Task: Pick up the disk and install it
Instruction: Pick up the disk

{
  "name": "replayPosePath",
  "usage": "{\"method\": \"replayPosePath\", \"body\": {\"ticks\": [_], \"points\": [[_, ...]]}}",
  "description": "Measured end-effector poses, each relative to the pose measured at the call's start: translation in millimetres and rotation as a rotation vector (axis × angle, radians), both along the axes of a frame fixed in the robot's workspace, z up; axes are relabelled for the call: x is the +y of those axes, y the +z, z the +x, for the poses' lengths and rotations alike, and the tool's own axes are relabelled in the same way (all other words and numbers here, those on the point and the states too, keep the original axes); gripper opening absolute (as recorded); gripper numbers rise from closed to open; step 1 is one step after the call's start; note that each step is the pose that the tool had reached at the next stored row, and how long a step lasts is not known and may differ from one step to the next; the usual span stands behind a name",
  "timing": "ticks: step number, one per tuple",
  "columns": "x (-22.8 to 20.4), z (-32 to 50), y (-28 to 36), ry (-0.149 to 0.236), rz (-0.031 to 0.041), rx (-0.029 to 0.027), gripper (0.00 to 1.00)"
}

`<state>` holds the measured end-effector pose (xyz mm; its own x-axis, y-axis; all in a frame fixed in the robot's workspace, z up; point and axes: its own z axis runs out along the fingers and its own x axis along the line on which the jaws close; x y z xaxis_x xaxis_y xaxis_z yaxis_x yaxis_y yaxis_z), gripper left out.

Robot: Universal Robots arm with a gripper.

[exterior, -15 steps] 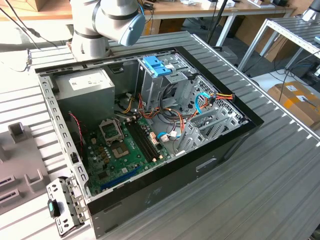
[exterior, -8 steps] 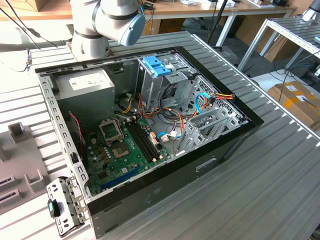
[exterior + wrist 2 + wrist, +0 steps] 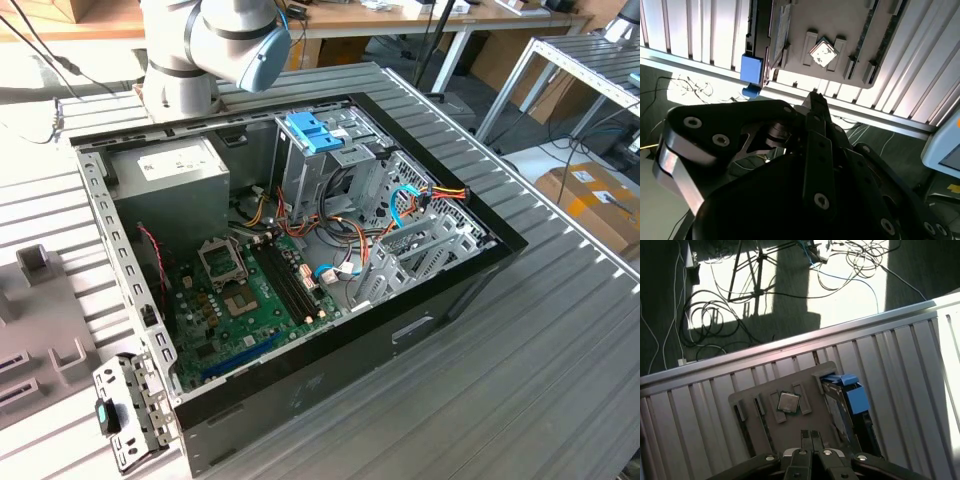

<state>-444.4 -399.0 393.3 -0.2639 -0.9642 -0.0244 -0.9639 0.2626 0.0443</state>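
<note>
Trouble is likeliest at the grasp, since the disk [image 3: 836, 410] stands on its thin edge in a slot of the grey tray [image 3: 785, 430] and offers only a narrow rim to take hold of. The gripper [image 3: 809, 436] has its fingers pressed together with nothing between them. If it came down like that it would, I judge, knock the rim and tip or jam the disk against the slot walls. A grip that caught only the smooth blue plastic could slip. The disk is a flat, dark-silver slab seen side-on, with a bright blue rail piece [image 3: 855, 397] at its far end. It sits a little beyond the fingertips and off to one side, not touching them. To the fingertips' other side, about as near, a square chip [image 3: 788, 402] lies flat in its own recess, and a badly aimed descent could strike it. The tray rests on a ribbed metal table [image 3: 700, 415]. In the exterior view the open computer case [image 3: 300, 250] stands beside it.
</note>
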Motion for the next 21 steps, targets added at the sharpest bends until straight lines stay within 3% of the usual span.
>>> {"method": "replayPosePath", "body": {"ticks": [21], "points": [[-0.1,0.0,0.0,0.152,0.0000,0.0000,0.11]]}}
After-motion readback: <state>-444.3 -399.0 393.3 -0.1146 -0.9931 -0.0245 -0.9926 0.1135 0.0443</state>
